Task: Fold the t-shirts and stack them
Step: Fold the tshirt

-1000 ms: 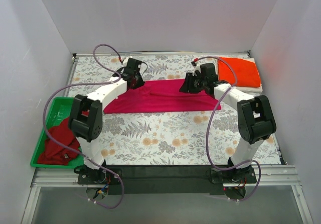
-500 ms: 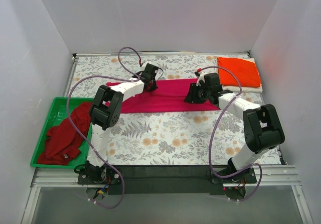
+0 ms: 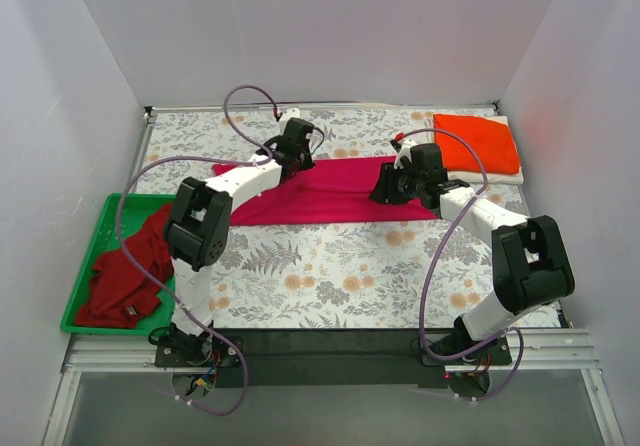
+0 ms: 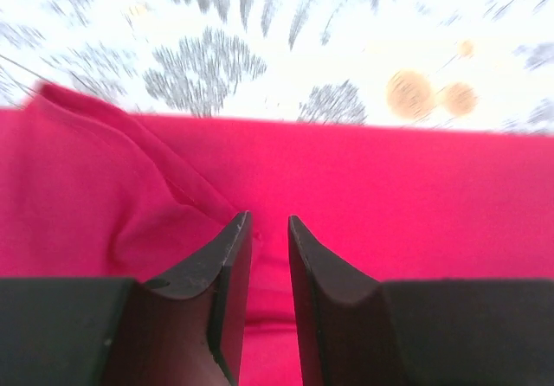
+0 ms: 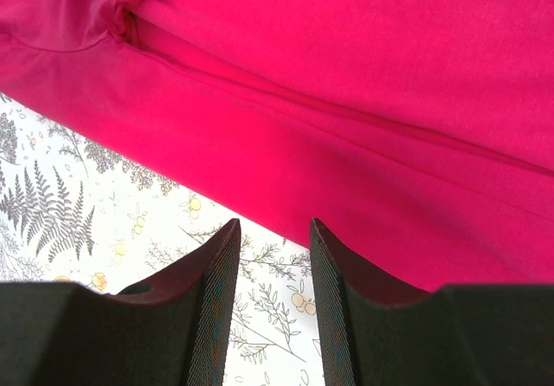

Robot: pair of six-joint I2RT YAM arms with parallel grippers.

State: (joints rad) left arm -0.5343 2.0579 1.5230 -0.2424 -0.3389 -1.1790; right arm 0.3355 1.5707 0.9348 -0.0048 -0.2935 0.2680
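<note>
Here the pink shirt (image 3: 325, 194) is laid as a long folded strip across the middle of the table (image 3: 330, 276). The left gripper (image 4: 268, 221) is held over it, fingers narrowly parted, empty; the right gripper (image 5: 273, 226) is spread over its edge, grasping nothing.
</note>
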